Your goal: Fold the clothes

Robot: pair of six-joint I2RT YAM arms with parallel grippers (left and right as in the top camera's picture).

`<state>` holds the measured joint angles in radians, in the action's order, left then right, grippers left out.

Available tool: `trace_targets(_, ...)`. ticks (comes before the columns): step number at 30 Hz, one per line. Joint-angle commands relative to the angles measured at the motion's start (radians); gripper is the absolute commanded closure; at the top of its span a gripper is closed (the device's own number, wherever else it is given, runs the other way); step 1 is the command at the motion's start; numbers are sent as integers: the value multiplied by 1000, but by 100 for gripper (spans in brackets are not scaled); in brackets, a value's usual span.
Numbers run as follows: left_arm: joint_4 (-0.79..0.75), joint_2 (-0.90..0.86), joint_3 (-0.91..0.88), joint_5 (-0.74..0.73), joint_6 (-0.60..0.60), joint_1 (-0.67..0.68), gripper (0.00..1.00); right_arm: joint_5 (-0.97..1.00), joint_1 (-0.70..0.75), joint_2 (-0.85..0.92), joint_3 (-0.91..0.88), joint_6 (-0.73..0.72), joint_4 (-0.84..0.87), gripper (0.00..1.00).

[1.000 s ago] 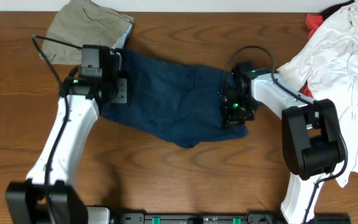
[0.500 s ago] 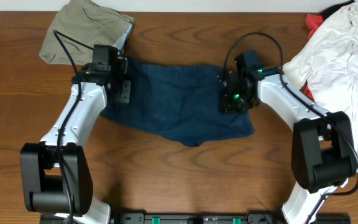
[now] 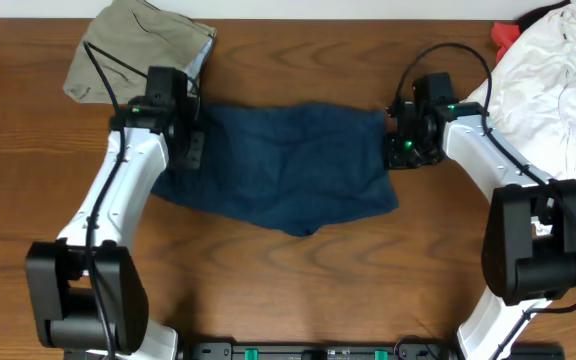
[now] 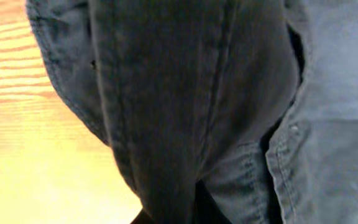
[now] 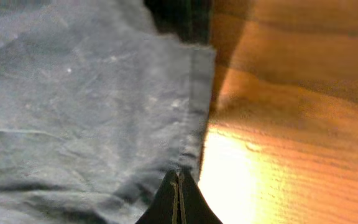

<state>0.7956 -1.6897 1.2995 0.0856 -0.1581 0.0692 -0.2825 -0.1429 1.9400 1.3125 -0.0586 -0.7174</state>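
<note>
Spanning the middle of the wooden table (image 3: 298, 290), the navy shorts (image 3: 288, 165) lie flat and drawn out sideways between the two arms. The upper edge runs nearly straight; the lower edge sags to a blunt point at centre.

The left gripper (image 3: 190, 148) sits on the shorts' left edge, clenched on the cloth. Its wrist view is filled with dark, bunched fabric showing a double-stitched seam and a folded hem, with pale wood to the left.

The right gripper (image 3: 405, 152) sits at the shorts' right edge. Its fingertips (image 5: 178, 199) are pressed together on the stitched hem — the cloth is pinched right at the border, with bare wood just beside it.

Open room: a broad strip of bare table lies below the shorts, between the arm bases, and a narrower one above.

The khaki garment (image 3: 133, 50) lies folded at the top left corner, close to the left arm. The white garment (image 3: 558, 80) is heaped and crumpled along the right side, with a red cloth (image 3: 505, 35) at its top edge. The wood is glossy and grained; the navy weave is matte and lightly creased.
</note>
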Motion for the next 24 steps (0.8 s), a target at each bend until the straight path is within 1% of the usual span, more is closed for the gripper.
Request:
trace_targets(1, 52, 37, 87, -5, -29, 1, 94, 5, -2, -7, -4, 13, 13, 99)
trace_targets(7, 111, 37, 153, -26, -33, 24, 94, -10, -4, 6, -5, 24, 62, 99)
trace_targets(14, 127, 37, 165, -26, -32, 77, 94, -143, -24, 56, -5, 95, 111, 99)
trace_targets(20, 132, 37, 167, -26, -23, 100, 94, -125, -56, 66, -5, 101, 119, 99)
trace_targets(24, 148, 37, 193, -25, 14, 100, 94, -107, -56, 103, -6, 97, 113, 99)
